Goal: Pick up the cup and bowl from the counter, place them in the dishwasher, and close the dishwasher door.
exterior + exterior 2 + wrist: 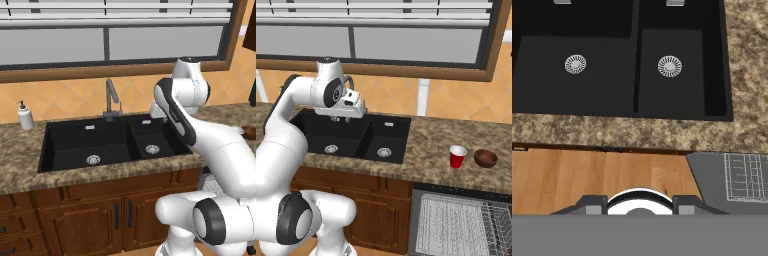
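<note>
I'm hovering my claw [340,119] over the black sink [351,135], fingers parted wide and holding nothing, red cup [457,156] standing just left of the brown bowl [486,158] on the worktop [431,145] far right, dishwasher [461,220] gaping open below them

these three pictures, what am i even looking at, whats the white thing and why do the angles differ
The white thing is a robot arm in a simulated kitchen. Two pictures come from cameras behind it, left and right. The third looks down from its hand, whose gripper hangs over the black sink and holds nothing. On the counter stand a red cup and a brown bowl, plus a soap bottle left of the sink. Below the cup, the dishwasher is open, its rack showing.
</note>
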### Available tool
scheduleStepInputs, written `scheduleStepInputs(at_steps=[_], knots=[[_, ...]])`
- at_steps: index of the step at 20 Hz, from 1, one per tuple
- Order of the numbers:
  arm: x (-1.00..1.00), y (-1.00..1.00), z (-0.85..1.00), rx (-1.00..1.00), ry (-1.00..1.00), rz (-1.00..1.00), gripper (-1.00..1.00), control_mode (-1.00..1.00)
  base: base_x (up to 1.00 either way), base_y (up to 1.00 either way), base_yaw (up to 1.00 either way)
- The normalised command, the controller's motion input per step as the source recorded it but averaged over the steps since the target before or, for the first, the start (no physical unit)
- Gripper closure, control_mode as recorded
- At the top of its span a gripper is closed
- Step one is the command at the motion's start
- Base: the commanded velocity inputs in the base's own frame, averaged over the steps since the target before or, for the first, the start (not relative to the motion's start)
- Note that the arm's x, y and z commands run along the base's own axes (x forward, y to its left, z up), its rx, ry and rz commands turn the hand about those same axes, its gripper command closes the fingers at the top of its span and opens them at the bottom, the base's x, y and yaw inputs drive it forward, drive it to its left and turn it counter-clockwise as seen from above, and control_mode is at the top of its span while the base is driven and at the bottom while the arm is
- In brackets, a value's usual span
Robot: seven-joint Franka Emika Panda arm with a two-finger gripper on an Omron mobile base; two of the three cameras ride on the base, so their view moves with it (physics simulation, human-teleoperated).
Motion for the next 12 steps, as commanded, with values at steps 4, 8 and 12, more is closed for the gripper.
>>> scheduleStepInputs(at_steps=[4,8,12], knots=[[-0.05,-0.33,0.0,0.0,0.0,-0.01,-1.0,-1.0,0.0,0.0,0.0],[-0.14,-0.55,-0.02,-0.01,0.0,0.0,-1.0,-1.0,0.0,0.0,0.0],[-0.04,-0.57,-0.17,-0.06,0.0,0.0,-1.0,-1.0,0.0,0.0,0.0]])
